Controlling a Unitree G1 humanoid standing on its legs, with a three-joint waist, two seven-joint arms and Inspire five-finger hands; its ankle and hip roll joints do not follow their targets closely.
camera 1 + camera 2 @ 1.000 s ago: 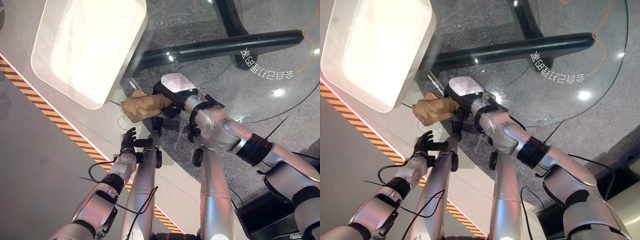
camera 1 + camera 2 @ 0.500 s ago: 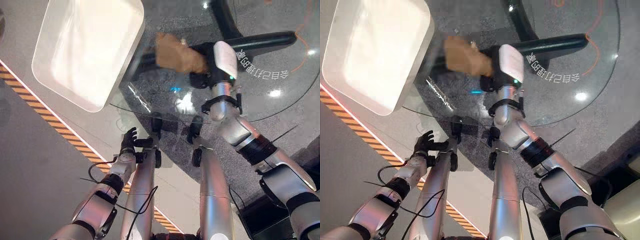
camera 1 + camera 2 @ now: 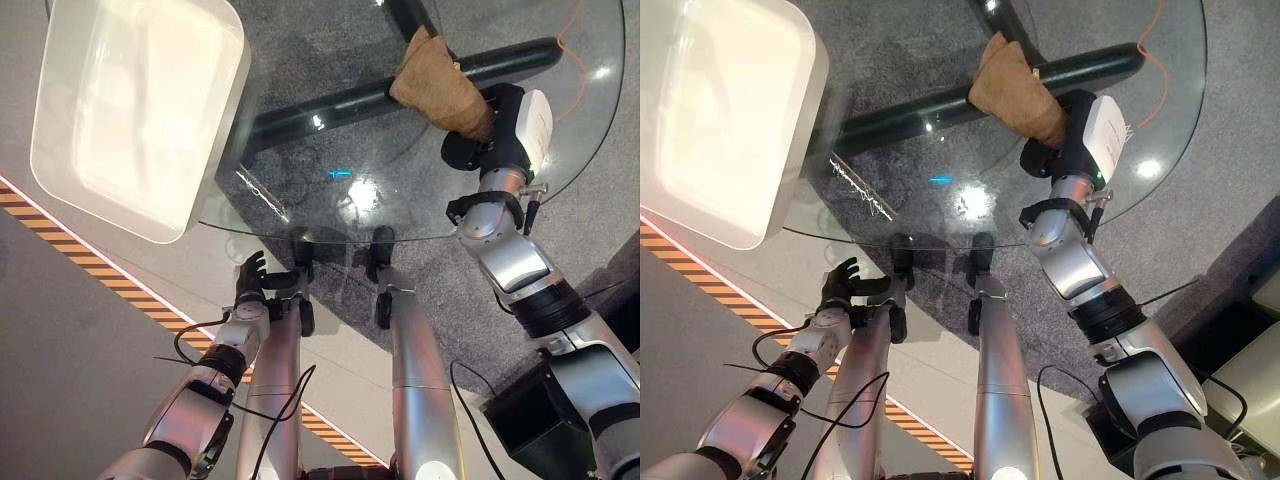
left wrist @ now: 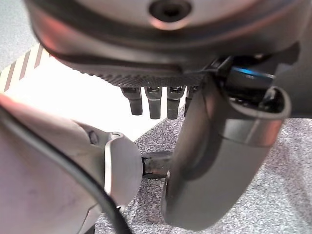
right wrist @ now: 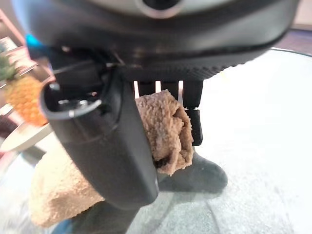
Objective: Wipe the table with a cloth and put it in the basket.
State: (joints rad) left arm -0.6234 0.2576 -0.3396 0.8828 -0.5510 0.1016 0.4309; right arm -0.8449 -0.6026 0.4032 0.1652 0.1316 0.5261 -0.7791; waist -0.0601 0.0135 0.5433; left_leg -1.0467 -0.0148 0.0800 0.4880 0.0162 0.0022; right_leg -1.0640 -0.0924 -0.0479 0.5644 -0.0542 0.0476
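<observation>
Brown cloth [image 3: 441,90] is bunched up in the right robot hand [image 3: 478,142], thumb and fingers curled round it, sitting on the round glass worktop [image 3: 300,150] toward its far side. White basket [image 3: 135,110] is off at the worktop's left edge, well apart from the cloth. Left robot hand [image 3: 252,283] hangs low by the near rim with its fingers relaxed, holding nothing
</observation>
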